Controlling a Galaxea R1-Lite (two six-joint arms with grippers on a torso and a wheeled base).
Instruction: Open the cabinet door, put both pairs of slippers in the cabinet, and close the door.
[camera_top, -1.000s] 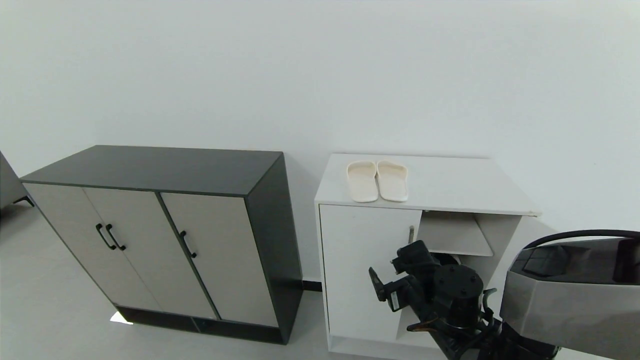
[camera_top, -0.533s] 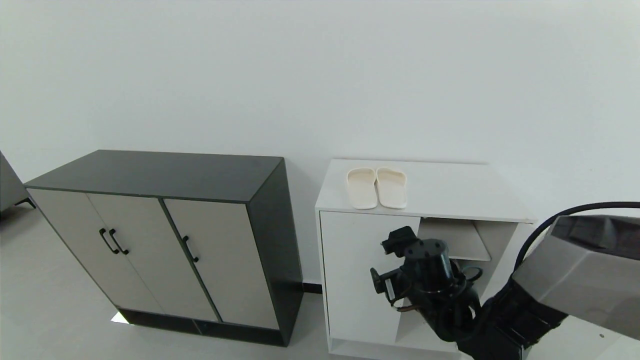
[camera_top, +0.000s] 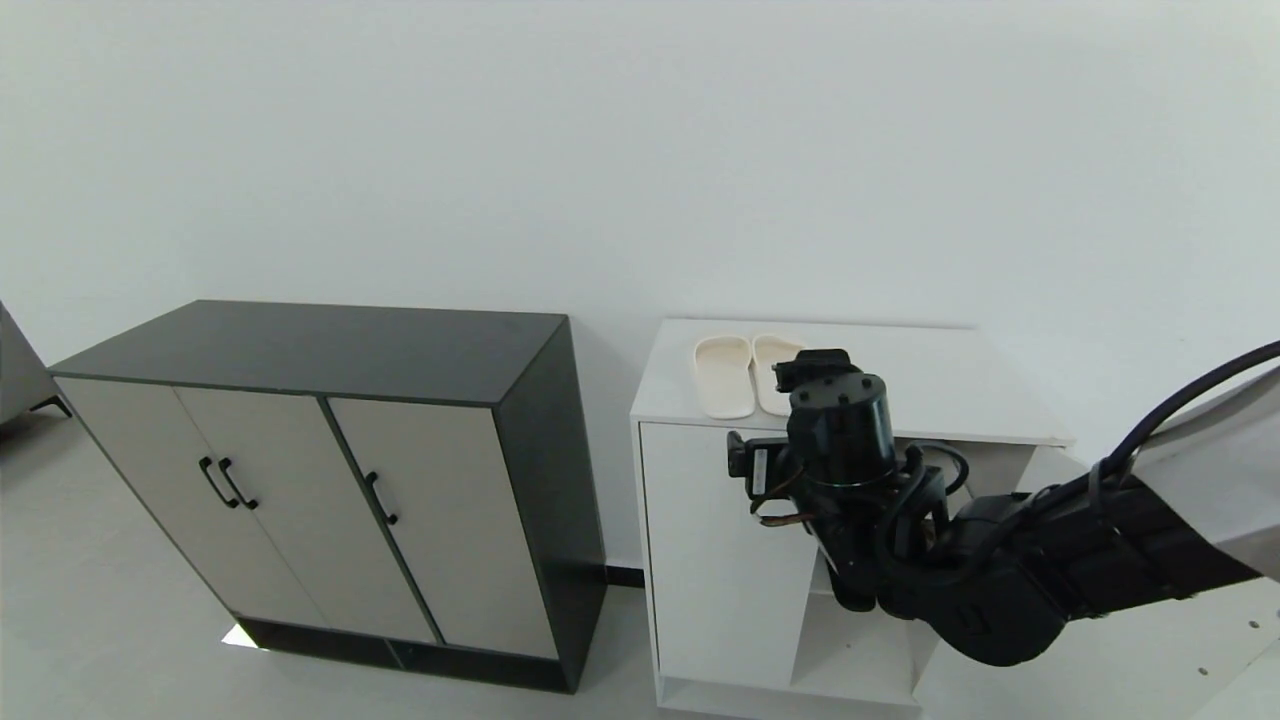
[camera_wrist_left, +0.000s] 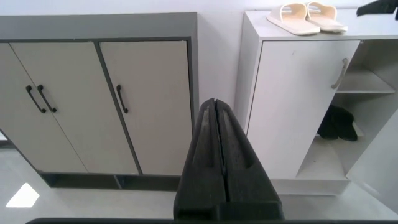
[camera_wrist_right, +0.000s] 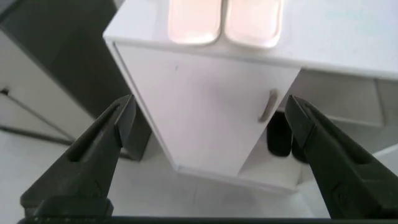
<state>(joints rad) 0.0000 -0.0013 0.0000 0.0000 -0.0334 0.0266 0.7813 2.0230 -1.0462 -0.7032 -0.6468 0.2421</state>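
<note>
Head view, from the left: a dark grey, flat-topped cabinet (camera_top: 300, 345) with three smooth pale doors stands at 9 o'clock of the white laminate cabinet (camera_top: 720, 560). The left gripper (camera_wrist_left: 216, 106) hangs low before both, its ribbed black fingers pressed together on nothing. On the white cabinet's slick top lies a pair of cream moulded slippers (camera_top: 725, 375), side by side. The right gripper (camera_wrist_right: 209, 99) hovers near that pair, at about 5 o'clock of it, its wedge-shaped fingers (camera_wrist_right: 93, 162) spread wide and empty. Below, the right half stands open, and a pair of black slippers (camera_wrist_left: 339, 122) sits on the lower shelf.

My judgement of the risk is that the cream slippers look light and rounded. A pinch landing off-centre could catch one and skate the other across the smooth top or off its edge. The carried pair could also clip the shelf lip going in.
</note>
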